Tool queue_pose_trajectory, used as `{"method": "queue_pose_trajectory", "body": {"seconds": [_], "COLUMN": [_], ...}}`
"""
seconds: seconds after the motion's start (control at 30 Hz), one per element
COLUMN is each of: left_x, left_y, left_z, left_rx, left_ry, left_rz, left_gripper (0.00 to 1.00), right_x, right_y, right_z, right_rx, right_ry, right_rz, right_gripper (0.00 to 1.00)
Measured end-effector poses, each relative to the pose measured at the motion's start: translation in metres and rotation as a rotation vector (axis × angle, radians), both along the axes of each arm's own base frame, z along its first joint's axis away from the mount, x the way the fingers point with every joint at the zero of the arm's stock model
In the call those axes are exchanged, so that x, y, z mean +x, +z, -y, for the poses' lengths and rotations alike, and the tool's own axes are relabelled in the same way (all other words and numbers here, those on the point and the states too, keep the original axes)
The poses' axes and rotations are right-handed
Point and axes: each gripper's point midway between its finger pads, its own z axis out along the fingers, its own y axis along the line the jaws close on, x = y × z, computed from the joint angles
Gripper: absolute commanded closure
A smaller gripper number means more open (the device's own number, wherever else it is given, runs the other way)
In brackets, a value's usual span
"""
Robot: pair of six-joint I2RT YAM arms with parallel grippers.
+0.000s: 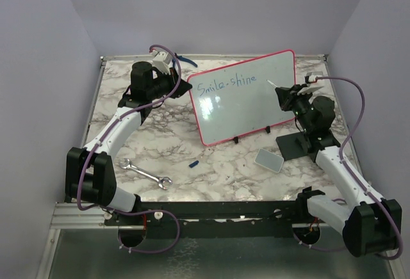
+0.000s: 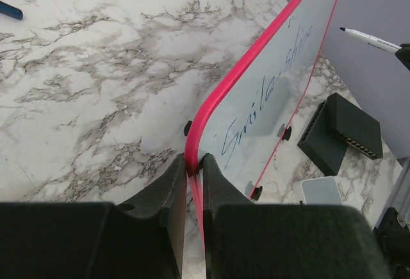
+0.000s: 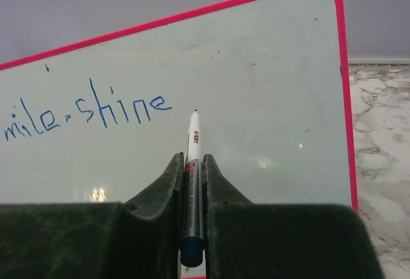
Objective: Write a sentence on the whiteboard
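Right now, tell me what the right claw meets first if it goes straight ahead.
The whiteboard: the marker gripped in the right claw points at bare board just right of the sentence, so its tip would touch first. The gap is unclear.

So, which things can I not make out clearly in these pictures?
- Right wrist view: the sentence loses its first letter at the left edge.
- Right wrist view: print on the marker, held in the right pincer, is too small to read.
- Left wrist view: the whiteboard is almost edge-on, squeezing the writing; the left pincer covers its near edge.
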Motion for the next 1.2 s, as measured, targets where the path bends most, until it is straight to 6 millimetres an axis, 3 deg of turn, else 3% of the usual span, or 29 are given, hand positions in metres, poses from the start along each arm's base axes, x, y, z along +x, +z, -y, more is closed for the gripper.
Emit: {"method": "queue_pose_trajectory", "body": {"seconds": [0.17,0.6,1.2], "left_x": [0.000,0.000,0.000], "left_y": [0.000,0.000,0.000], "left_z": [0.000,0.000,0.000], "left_rx": [0.000,0.000,0.000], "left_ry": [0.000,0.000,0.000], "left_rz": [0.000,0.000,0.000], "left_gripper": [0.98,1.00,1.00], "right_x": [0.007,0.027,0.037], "right_y": [-0.004,0.019,0.006], "right_z": [-0.003,-0.010,-0.011], "right_rx": [-0.001,0.007,-0.006], "right_ry": [0.010,0.034,0.033], "right_rz": [-0.009,0.049,0.017], "right_gripper": [0.99,0.99,0.99]}}
